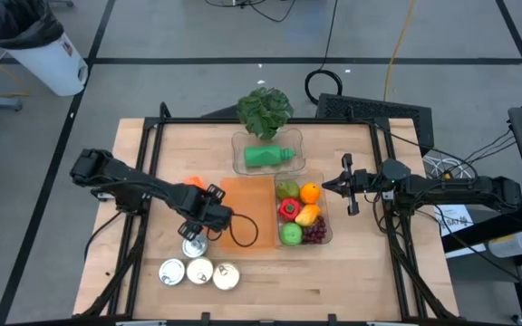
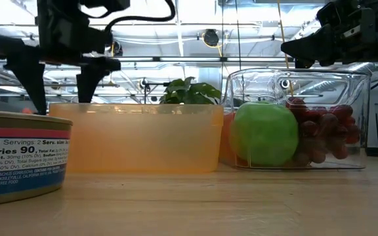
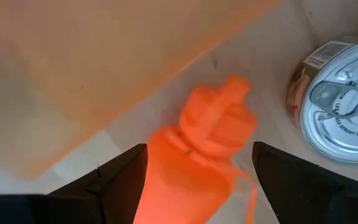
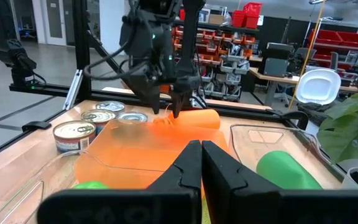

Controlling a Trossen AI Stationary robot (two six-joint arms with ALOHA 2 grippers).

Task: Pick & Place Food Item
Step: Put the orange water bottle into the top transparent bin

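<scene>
Four cans (image 1: 198, 269) near front edge, one (image 3: 344, 112) just beside orange bottle (image 3: 207, 149). Orange tray (image 1: 247, 213) alongside; fruit bin (image 1: 302, 213) beyond. Left gripper (image 3: 199, 171) over bottle, fingers spread either side, not clamped. Right gripper (image 1: 344, 184) beside bin, closed, empty. Bottle lying on table against tray.

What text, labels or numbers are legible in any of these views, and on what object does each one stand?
"Calories 90," with "Servings: 2" and "Cholest. 30mg (10% DV)" above and below: paper label of the nearest can, low view.
"MOORLEYVILLE, CAROLINA": same label, lower line; the rest is too small to read.
Embossed lettering on the can lid, left wrist view: too blurred to read.
White bin sticker, high view: too small to read.
</scene>
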